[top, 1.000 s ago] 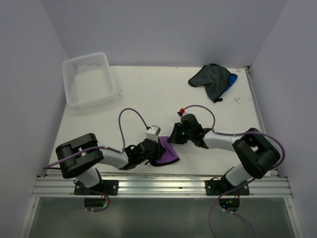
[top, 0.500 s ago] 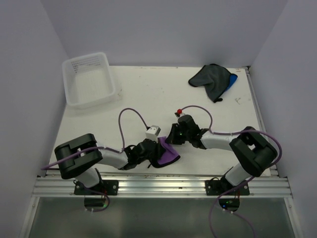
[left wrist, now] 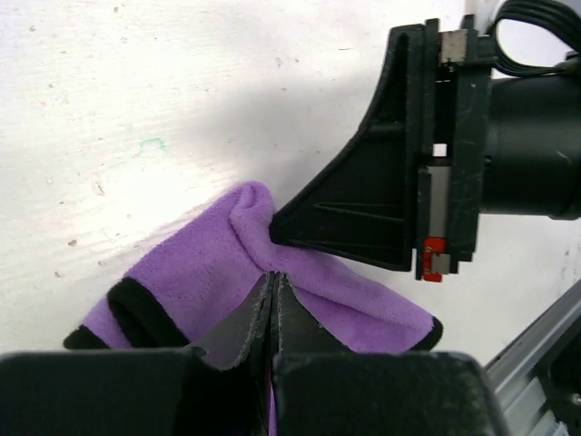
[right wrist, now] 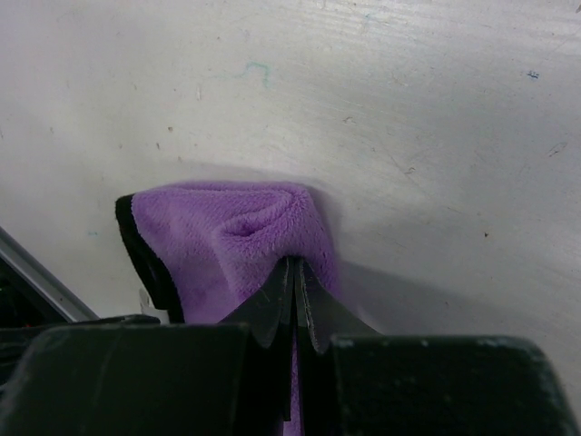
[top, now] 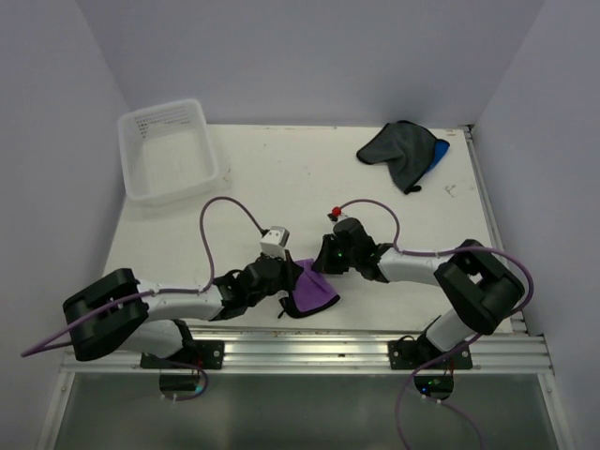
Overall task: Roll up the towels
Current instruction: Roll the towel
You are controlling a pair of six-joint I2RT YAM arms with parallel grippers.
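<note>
Purple towel [top: 317, 292]: lies on the table [top: 281, 178] at the near edge, between my two arms. It is folded over on itself in a loose bunch with its dark hem showing. I would not call it a roll yet.
Left gripper [top: 292, 284]: jaws pressed together. In its wrist view the tips [left wrist: 274, 283] are raised above the purple towel [left wrist: 204, 272] with no cloth between them, so I read it as holding nothing.
Right gripper [top: 324, 265]: jaws also together, pinched on a raised fold of the purple towel [right wrist: 231, 232] in its own wrist view [right wrist: 292, 268]. From the left wrist view its tip [left wrist: 277, 232] touches the far fold of the cloth, facing my left one.
Grey towel [top: 394, 150]: heaped at the far right corner of the table, well apart from both arms and not rolled.
Blue towel [top: 439, 150]: mostly hidden under the grey towel, with only one edge peeking out on the right. Not rolled either.
Tub [top: 178, 192]: far left corner, with no towel in it that I can see.
Done so far: as I judge it, nothing is finished. The first towel is only partway gathered.
Left to do: tighten the purple towel into a proper roll, then separate the grey and blue ones and roll each.
Main worry: soft cloth can spring open once I let go, so the fold needs to be snug before release.
</note>
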